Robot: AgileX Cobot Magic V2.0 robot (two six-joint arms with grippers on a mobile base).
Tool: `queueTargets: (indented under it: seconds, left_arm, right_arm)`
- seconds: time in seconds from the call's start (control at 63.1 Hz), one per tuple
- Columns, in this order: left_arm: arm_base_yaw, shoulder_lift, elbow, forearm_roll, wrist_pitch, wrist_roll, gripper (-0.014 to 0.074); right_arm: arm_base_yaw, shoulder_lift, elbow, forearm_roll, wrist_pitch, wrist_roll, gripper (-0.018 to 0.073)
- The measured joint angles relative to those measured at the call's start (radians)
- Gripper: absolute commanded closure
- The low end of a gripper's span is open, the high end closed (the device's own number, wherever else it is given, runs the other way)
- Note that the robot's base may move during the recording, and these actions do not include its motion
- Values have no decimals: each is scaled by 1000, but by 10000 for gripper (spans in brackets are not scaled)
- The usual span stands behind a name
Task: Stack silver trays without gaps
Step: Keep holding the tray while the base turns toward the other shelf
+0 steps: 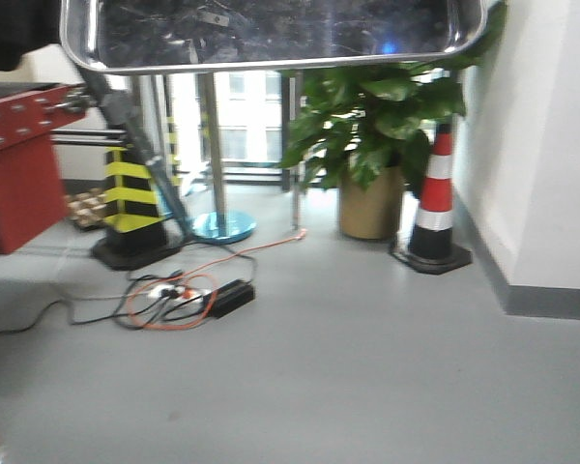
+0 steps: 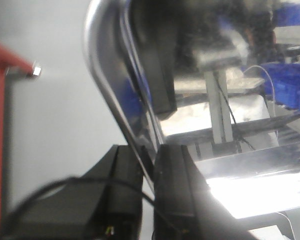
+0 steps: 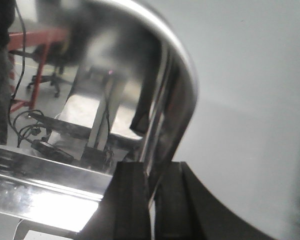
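Observation:
One silver tray (image 1: 271,34) hangs in the air at the top of the front view, seen from below, its rim running across the frame. My left gripper (image 2: 149,165) is shut on the tray's rim (image 2: 107,85) at one short end. My right gripper (image 3: 151,182) is shut on the rim (image 3: 177,75) at the other end. The tray's shiny bottom (image 3: 65,150) mirrors the room. Neither gripper shows in the front view. No other tray is in view.
Below lie grey floor, a tangle of orange and black cables (image 1: 179,295), a yellow-black post (image 1: 133,208), a potted plant (image 1: 372,145), an orange-white cone (image 1: 433,208) by the right wall and a red frame (image 1: 19,164) at the left.

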Motion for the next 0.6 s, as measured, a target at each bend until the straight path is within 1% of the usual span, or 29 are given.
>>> queueTargets:
  seconds: [0.602]
  left_arm:
    - [0, 2, 0, 0, 0, 0, 644]
  right_arm:
    - [0, 0, 0, 0, 0, 0, 503]
